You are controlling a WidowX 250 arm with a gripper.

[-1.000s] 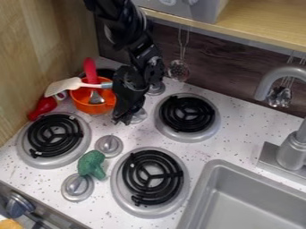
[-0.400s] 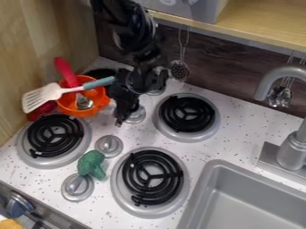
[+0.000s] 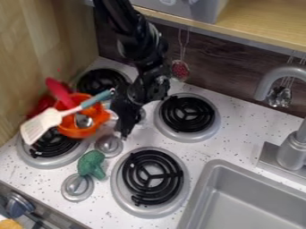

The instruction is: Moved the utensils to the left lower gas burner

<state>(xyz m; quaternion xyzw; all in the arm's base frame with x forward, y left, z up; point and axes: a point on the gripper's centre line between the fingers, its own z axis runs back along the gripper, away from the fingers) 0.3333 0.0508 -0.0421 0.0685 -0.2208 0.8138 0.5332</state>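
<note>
We find the utensils together in and over an orange pot (image 3: 73, 133), just beside the black gripper (image 3: 124, 132) on its left in the view. The pot overlaps the upper right part of the lower-left burner (image 3: 31, 159); whether its base touches the coil we cannot tell. We cannot tell whether the gripper is wide or narrow, or whether it holds anything. The spatula (image 3: 40, 126) lies tilted across the pot, its pale slotted head out past the rim on the left and its teal handle rising toward the gripper. A red utensil (image 3: 58, 91) leans out at the upper left, and a spoon (image 3: 83, 120) with a shiny, metallic-looking rounded bowl sits within the pot. We note smooth orange walls and a small projecting handle on the gripper's side. The burner has a black coil of concentric rings set in a round, dull grey pan. Near it, on the pale, dark-speckled counter (image 3: 239, 134), we record a bumpy green broccoli piece (image 3: 91, 164) between two round grey knobs (image 3: 108, 146). Wood-grained panelling (image 3: 42, 49) stands upright at the left.
</note>
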